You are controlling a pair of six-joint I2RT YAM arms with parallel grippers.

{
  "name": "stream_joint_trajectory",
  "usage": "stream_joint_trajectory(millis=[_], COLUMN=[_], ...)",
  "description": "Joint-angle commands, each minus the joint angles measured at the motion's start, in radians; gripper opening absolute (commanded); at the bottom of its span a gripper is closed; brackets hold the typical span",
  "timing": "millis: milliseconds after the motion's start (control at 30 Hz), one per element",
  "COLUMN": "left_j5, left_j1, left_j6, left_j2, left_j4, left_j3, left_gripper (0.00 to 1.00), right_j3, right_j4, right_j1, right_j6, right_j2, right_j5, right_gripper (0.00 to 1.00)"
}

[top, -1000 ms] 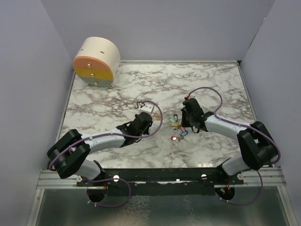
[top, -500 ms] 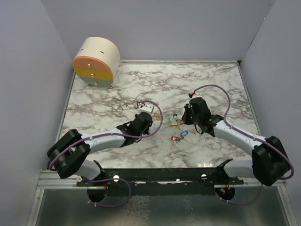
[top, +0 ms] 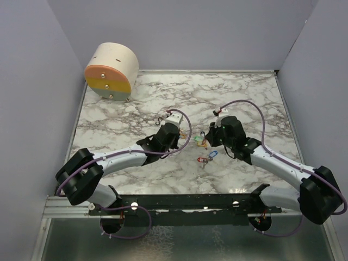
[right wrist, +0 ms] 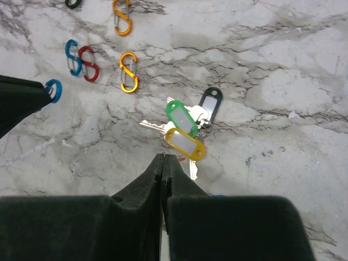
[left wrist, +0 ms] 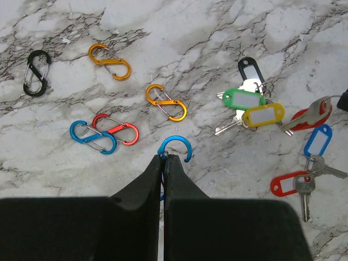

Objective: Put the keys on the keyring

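Left wrist view: the left gripper (left wrist: 164, 158) is clamped on a blue clip (left wrist: 175, 148), a thin S-shaped hook of glossy coloured metal. One loop projects beyond the fingertips, in my judgement so that a key can be threaded on. Spare clips of the same pattern lie flat on the marble-veined table (left wrist: 217, 32): a black clip (left wrist: 36, 80), an orange clip (left wrist: 110, 61), a second orange clip (left wrist: 166, 102), and a blue spare (left wrist: 91, 137) overlapping a red clip (left wrist: 117, 129). The keys (left wrist: 247, 106), small silver blades with oblong plastic tags, lie to the right, none yet on the held clip. Right wrist view: the right gripper (right wrist: 164, 159) has its jaws pressed together just short of the yellow tag (right wrist: 186, 144); whether anything is pinched cannot be told. Top view: both arms converge mid-table with the keys between them. A pale wooden drum (top: 111, 70) sits in the far left corner, well apart.
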Motion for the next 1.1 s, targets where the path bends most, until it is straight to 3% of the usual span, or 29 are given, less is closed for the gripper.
stream_joint_trajectory(millis=[0,467,1067], left_j5=[0.046,0.062,0.077], left_j1=[-0.015,-0.083,-0.096], left_j6=[0.003,0.001,0.004], left_j2=[0.018,0.088,0.085], left_j4=[0.019,0.025,0.028], left_j3=[0.046,0.108,0.124], left_gripper=[0.00,0.00,0.00], right_j3=[-0.014,-0.042,-0.038], right_j4=[0.095,0.231,0.261], right_j1=[0.046,0.140,0.175], right_j6=[-0.047,-0.077,-0.097], right_j2=[-0.014,0.016,0.062], right_j5=[-0.072,-0.074,-0.072], right_gripper=[0.01,0.01,0.01])
